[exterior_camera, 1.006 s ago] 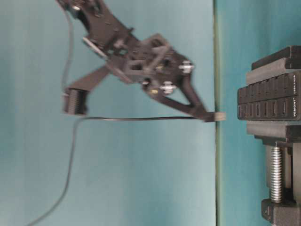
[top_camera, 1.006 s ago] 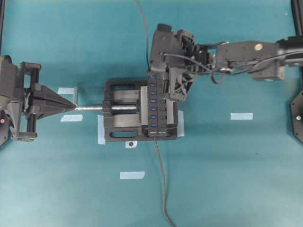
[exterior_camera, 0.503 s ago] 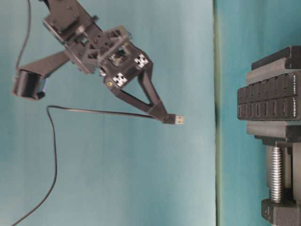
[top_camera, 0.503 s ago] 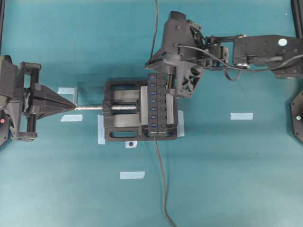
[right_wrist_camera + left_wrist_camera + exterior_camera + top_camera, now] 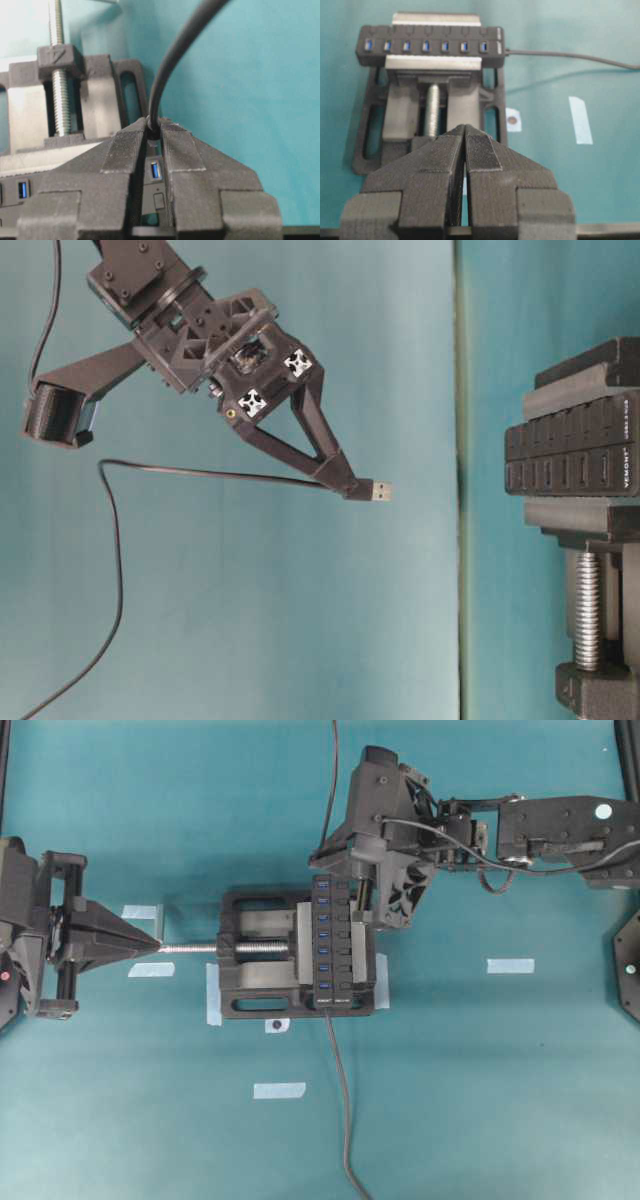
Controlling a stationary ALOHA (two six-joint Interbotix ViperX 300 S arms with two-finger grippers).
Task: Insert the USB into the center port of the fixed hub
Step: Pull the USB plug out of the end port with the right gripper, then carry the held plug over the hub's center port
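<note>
The fixed hub [image 5: 335, 942], a long black strip with a row of blue ports, is clamped in a black vise [image 5: 255, 955]. Its center port [image 5: 323, 934] shows in the left wrist view as the middle blue slot, the center port [image 5: 426, 46]. My right gripper [image 5: 357, 910] hovers over the hub's far end, shut on the USB [image 5: 375, 491]. The plug's metal tip sticks out past the fingertips toward the hub [image 5: 570, 455], with a clear gap between them. In the right wrist view the cable [image 5: 165, 75] leaves the closed fingertips. My left gripper [image 5: 150, 944] is shut and empty at the vise screw's end.
The hub's own power lead [image 5: 340, 1100] runs to the near table edge. The vise's silver screw [image 5: 195, 948] points at the left gripper. Bits of pale tape [image 5: 510, 965] lie on the teal table. The USB's thin cable [image 5: 110, 570] loops down loosely behind the right gripper.
The right gripper has pulled back from the hub with the USB, and the gap to the hub has widened. It has hardly moved in the last half second. The left arm has stayed still.
</note>
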